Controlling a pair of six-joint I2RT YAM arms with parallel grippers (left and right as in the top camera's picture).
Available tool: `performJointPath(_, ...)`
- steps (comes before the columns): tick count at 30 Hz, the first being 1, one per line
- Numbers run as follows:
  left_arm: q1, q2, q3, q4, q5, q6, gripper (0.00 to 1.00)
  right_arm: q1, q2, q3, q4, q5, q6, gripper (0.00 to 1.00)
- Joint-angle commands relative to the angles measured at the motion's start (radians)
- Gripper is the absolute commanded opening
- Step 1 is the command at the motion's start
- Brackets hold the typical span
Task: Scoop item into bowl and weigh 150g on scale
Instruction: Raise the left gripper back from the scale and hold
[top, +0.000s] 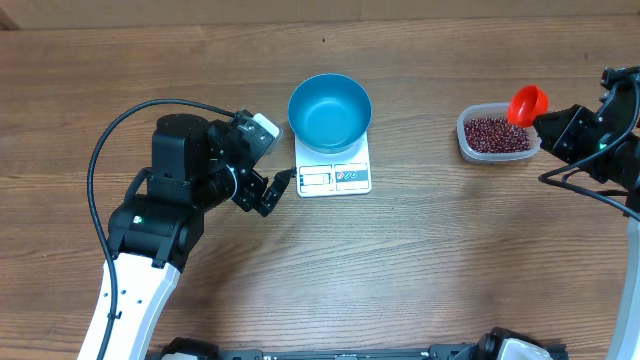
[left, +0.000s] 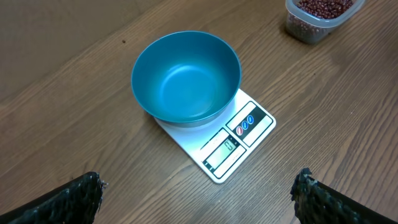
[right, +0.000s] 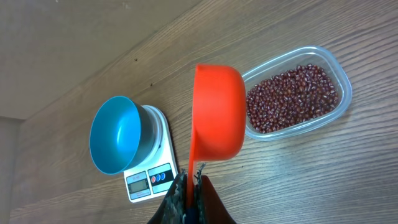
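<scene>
The blue bowl (top: 330, 112) stands empty on the white scale (top: 335, 176) at the table's middle; the left wrist view shows the bowl (left: 186, 78) and scale (left: 239, 140) too. Red-brown beans (top: 497, 132) fill a clear tub (top: 465, 140) at the right. My right gripper (top: 548, 124) is shut on the handle of an orange scoop (top: 527, 103), whose cup hangs over the tub's far right corner. In the right wrist view the scoop (right: 217, 118) is seen from its underside beside the beans (right: 292, 98). My left gripper (top: 283, 183) stands open just left of the scale, holding nothing.
The left arm's black body (top: 185, 175) and its cable (top: 110, 140) occupy the table's left side. The right arm (top: 605, 140) sits by the right edge. Bare wood lies in front of the scale and between the scale and the tub.
</scene>
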Motion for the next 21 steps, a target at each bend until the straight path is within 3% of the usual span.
performJointPath(1,0.005,0.007,-0.002,0.003,0.014,-0.022,1.0,-0.002,-0.008,0.025,-0.005,0.003,-0.006,0.04)
performJointPath(21,0.005,0.007,-0.002,0.003,0.014,-0.022,1.0,-0.002,-0.008,0.025,-0.047,0.07,-0.004,0.04)
